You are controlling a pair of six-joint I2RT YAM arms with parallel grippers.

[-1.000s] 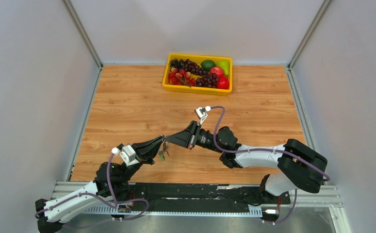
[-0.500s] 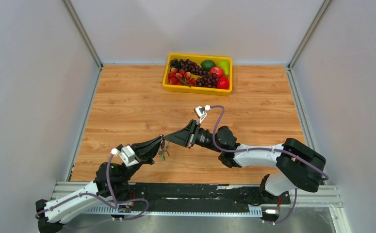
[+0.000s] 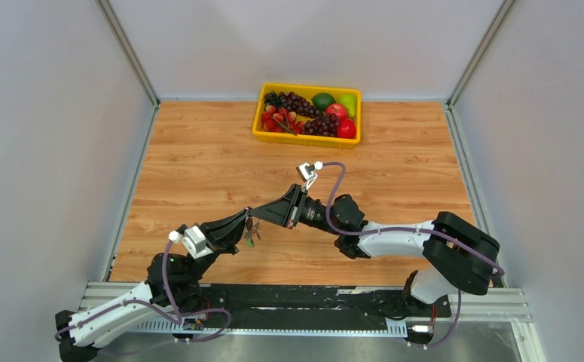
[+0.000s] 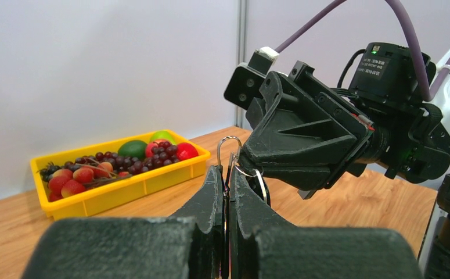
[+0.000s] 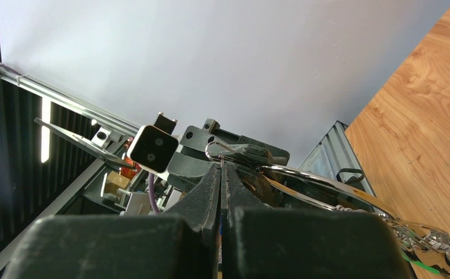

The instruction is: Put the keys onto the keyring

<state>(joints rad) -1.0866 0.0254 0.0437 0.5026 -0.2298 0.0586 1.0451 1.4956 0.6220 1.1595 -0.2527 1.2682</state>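
Note:
My two grippers meet tip to tip above the near middle of the wooden table (image 3: 198, 166). The left gripper (image 3: 243, 220) (image 4: 227, 174) is shut on the keyring (image 4: 228, 144); its silver wire loop sticks up between the fingers. Facing it, the right gripper (image 3: 255, 214) (image 5: 222, 168) is shut on the same keyring, whose larger ring (image 5: 327, 179) runs off to the right. The keys (image 3: 252, 235) (image 5: 428, 239) dangle in a small bunch under the two tips, with a bit of green among them. The key heads are too small to tell apart.
A yellow tray (image 3: 307, 139) (image 4: 123, 185) of fruit stands at the table's far edge: grapes, red fruit, green fruit. Grey walls close in the table on the left, back and right. A black rail (image 3: 296, 298) runs along the near edge under the arm bases.
Both arms have hardly moved, the tips still joined. The keys hang below them as before. Neither grip has changed.

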